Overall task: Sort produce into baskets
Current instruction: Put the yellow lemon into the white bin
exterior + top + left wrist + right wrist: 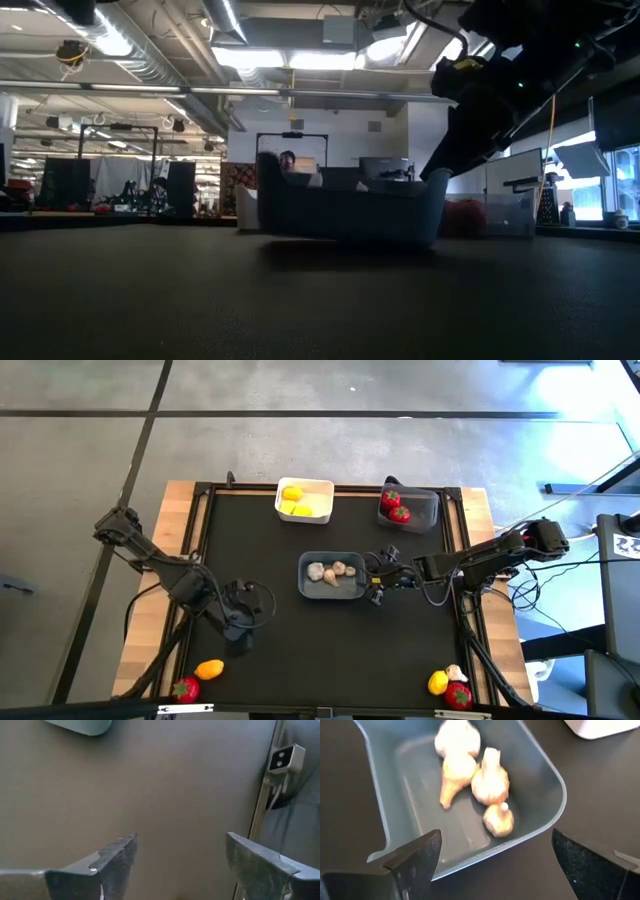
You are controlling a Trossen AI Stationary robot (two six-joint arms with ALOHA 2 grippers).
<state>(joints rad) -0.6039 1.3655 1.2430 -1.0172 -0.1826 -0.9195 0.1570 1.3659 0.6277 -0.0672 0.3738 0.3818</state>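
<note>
The blue-grey basket [332, 575] stands mid-table and holds several whitish garlic bulbs [490, 782]. My right gripper [378, 585] hangs open just at its right end, fingers apart above the basket's near corner [540, 827], touching nothing. The white basket [304, 500] at the far edge holds yellow pieces. The dark grey basket [408, 507] holds red ones. My left gripper [240, 632] is open over bare black mat [180, 810], left of the blue-grey basket. Loose produce lies at both near corners.
An orange piece [209, 669] and a red one [186, 688] lie near the front left corner. A yellow piece [438, 682], a garlic bulb [456, 673] and a red piece [458, 695] lie front right. A small camera [282, 759] sits on the table's rail.
</note>
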